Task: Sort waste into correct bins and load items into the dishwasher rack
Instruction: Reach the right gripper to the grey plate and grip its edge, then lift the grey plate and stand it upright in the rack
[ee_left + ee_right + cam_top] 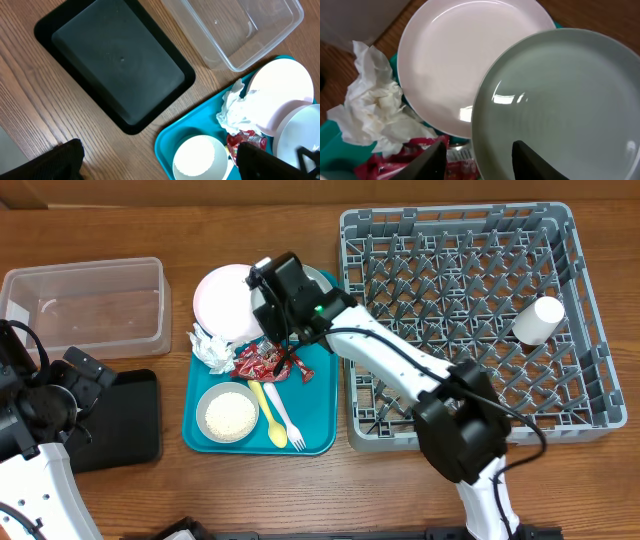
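On the teal tray, a white plate (225,300) and a pale grey-green plate (560,100) overlap at the back. My right gripper (479,155) is open, its fingers straddling the grey-green plate's near rim: one over the red snack wrappers (395,162), one over the plate. A crumpled napkin (211,346) lies left of the wrappers. A bowl of white grains (229,413), a yellow spoon (270,420) and a white fork (287,420) sit in front. A white cup (538,320) lies in the grey rack (590,420). My left gripper (162,162) is open above the table to the left of the teal tray.
The teal tray (315,420) stands between the bins and the rack. A clear tub (85,305) sits at the far left, with the shallow black tray (125,420) in front of it. My right arm (400,365) reaches across the rack's left edge.
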You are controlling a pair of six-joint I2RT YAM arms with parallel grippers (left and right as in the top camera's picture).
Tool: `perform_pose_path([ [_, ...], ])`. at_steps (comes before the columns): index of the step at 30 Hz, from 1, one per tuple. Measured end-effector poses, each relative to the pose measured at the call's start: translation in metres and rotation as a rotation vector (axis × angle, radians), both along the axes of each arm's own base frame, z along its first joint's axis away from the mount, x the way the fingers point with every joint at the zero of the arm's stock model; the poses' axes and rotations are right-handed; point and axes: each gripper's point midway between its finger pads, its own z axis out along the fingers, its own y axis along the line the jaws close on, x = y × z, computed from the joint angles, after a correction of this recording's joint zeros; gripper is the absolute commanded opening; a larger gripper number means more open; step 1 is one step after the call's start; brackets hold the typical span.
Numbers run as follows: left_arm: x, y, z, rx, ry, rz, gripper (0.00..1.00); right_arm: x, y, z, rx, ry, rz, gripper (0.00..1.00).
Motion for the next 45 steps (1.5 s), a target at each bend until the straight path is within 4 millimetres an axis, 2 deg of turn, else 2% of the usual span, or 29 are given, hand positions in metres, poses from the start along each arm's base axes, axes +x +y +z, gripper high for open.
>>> perform_pose_path([
  [3, 0.0, 0.0, 0.0, 0.0, 0.001, 0.0, 1.0, 0.005, 0.007, -0.016, 0.019, 0.007, -0.005, 0.46],
  [8, 0.0, 0.0, 0.0, 0.0, 0.001, 0.0, 1.0, 0.006, 0.014, -0.029, 0.048, 0.032, -0.007, 0.45],
  [10, 0.0, 0.0, 0.0, 0.0, 0.001, 0.0, 1.0, 0.006, 0.016, -0.031, 0.055, 0.037, -0.006, 0.39],
  [15, 0.0, 0.0, 0.0, 0.0, 0.001, 0.0, 1.0, 0.006, 0.018, -0.044, 0.054, 0.052, -0.007, 0.32],
  [23, 0.0, 0.0, 0.0, 0.0, 0.001, 0.0, 1.0, 0.011, 0.018, -0.045, 0.053, 0.035, -0.015, 0.3],
  [24, 0.0, 0.0, 0.0, 0.0, 0.001, 0.0, 1.0, 0.01, 0.018, -0.046, 0.052, 0.036, -0.016, 0.29],
  [25, 0.0, 0.0, 0.0, 0.0, 0.0, 0.0, 1.0, 0.01, 0.018, -0.049, 0.048, 0.039, -0.017, 0.22],
  [27, 0.0, 0.0, 0.0, 0.0, 0.0, 0.0, 1.0, 0.01, 0.017, -0.054, 0.039, 0.043, -0.019, 0.17],
  [29, 0.0, 0.0, 0.0, 0.0, 0.0, 0.0, 1.0, 0.01, 0.016, -0.057, 0.035, 0.047, -0.02, 0.09],
  [33, 0.0, 0.0, 0.0, 0.0, 0.001, 0.0, 1.0, 0.012, 0.016, -0.056, 0.033, 0.036, -0.022, 0.04],
  [39, 0.0, 0.0, 0.0, 0.0, 0.001, 0.0, 1.0, 0.009, 0.012, -0.047, -0.008, 0.062, -0.025, 0.04],
  [45, 0.0, 0.0, 0.0, 0.0, 0.001, 0.0, 1.0, 0.018, 0.01, -0.017, -0.04, 0.041, -0.054, 0.04],
])
